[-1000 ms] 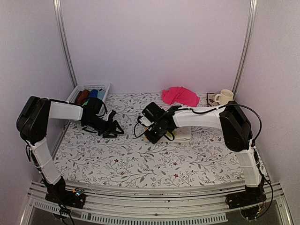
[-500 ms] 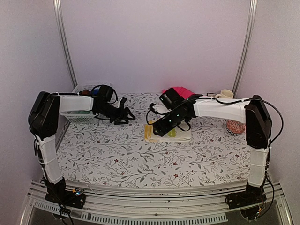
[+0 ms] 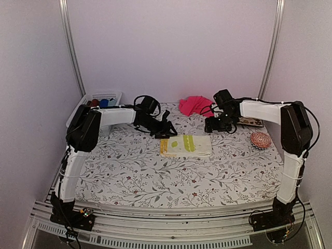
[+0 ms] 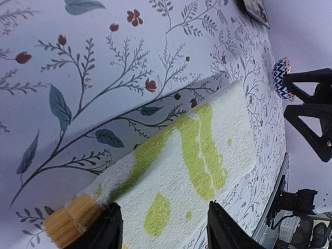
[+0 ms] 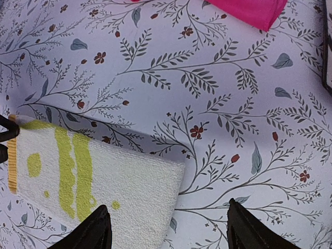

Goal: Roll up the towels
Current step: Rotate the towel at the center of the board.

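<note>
- Since a second ago the right claw [image 3: 218, 124] has opened and drawn off the lime-yellow towel [image 3: 185, 146] toward the back right. The left claw [image 3: 165, 128] has swung in from the basket [image 3: 101, 97] to the towel's left end.
- From above, we see the towel as a flat folded strip mid-table, its long axis running left to right. The left claw sits just behind its left end and is the nearer; the right claw stands apart, behind the right end.
- The pink towel [image 3: 198, 105] lies crumpled at the back. Bare table [image 3: 155, 181] in front of the strip leaves room; the patterned bowl [image 3: 261, 140] is well apart.
- On the left wrist view, the left claw [image 4: 163, 231] is partly spread and empty over the towel's [image 4: 197, 155] orange-edged end.
- On the right wrist view, the right claw [image 5: 171, 231] gapes wide and empty. The towel's [image 5: 104, 181] right end lies at its lower left.
</note>
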### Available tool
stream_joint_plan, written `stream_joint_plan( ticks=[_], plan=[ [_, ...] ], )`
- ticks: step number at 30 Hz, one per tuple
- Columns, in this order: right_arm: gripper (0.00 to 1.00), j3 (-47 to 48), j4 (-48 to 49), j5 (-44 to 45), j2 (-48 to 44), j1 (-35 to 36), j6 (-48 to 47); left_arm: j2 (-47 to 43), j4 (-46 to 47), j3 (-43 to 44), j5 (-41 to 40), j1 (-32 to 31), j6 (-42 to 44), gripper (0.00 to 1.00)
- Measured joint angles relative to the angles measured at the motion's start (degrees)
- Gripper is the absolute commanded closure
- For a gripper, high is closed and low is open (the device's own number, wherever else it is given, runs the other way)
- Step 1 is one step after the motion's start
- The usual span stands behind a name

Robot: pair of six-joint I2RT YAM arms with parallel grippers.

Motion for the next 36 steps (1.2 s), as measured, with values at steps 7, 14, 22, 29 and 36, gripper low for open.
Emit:
stream_joint_plan(
  ticks=[7,14,22,29,36],
  plan=[
    [0.24,-1.2,-0.1,-1.5,2.4,0.3,2.2,2.8,-2.5,1.4,-1.7,-1.6,1.3,0.46],
    [0.24,-2.3,0.1,-1.7,2.4,0.3,2.9,2.4,-2.3,0.6,-4.5,-1.5,2.9,0.46],
    [0.24,-3.7,1.5,-2.2,2.8,0.3,3.1,-1.6,-1.7,-5.4,-6.2,-1.6,3.0,0.45],
    [0.18,-1.7,2.5,-3.1,5.4,0.3,3.2,-3.9,-3.1,-6.7,-7.5,-1.6,3.0,0.42],
    [0.11,4.8,2.7,-2.8,7.8,0.3,2.3,-7.8,-5.6,-5.4,-5.0,-1.3,4.0,0.42]
  ],
)
